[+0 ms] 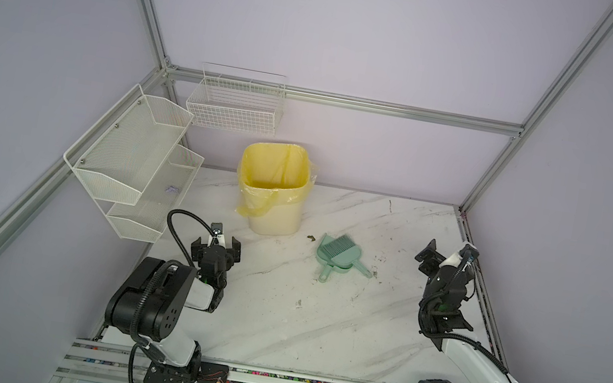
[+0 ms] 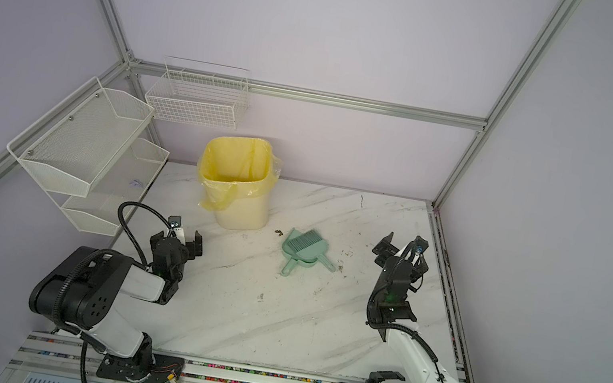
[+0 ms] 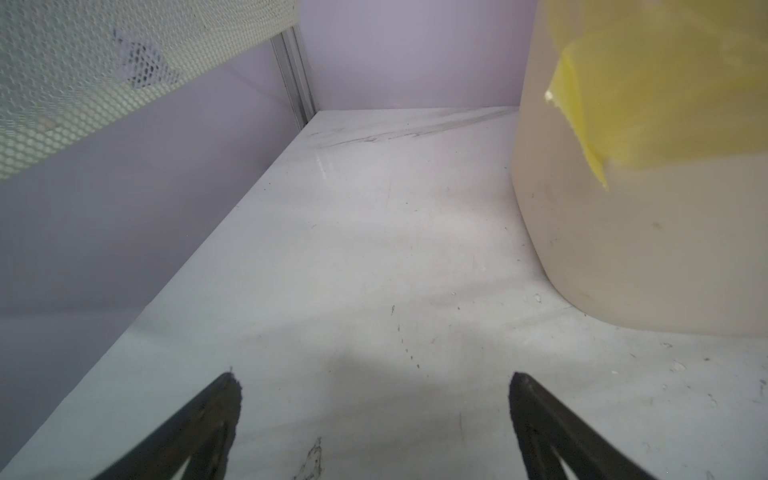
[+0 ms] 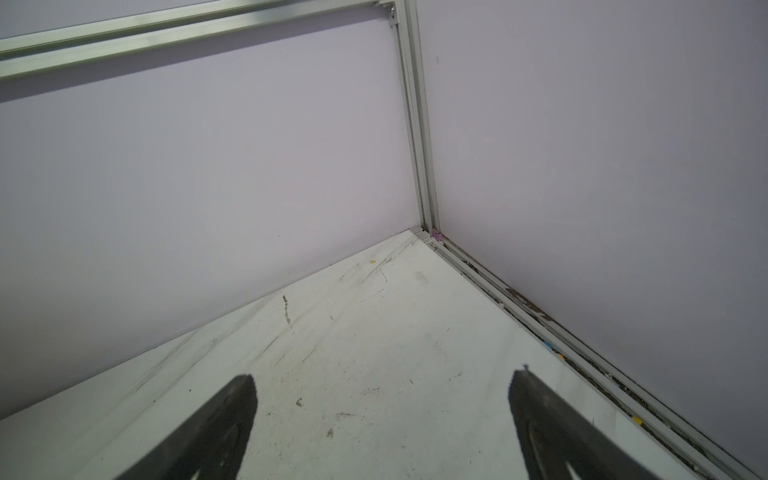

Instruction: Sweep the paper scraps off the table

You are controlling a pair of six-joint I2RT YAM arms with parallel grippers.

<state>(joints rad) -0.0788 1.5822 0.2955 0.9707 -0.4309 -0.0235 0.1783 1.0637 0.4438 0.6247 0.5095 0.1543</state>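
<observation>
We judge the sweeping not yet done, arms parked aside.
Our left gripper (image 3: 374, 376) and right gripper (image 4: 382, 376) stand spread wide, holding nothing, over the white grey-veined marble table (image 1: 315, 329). The mint-green plastic dustpan and brush set (image 1: 332, 254) lies nested near the cream plastic bin with yellow liner (image 1: 279, 217), probably for tipping. Visible paper scraps (image 1: 171, 190): a lilac wad on the white wire-mesh shelf (image 1: 151, 204), an orange fleck (image 4: 372, 262) by the wall.
</observation>
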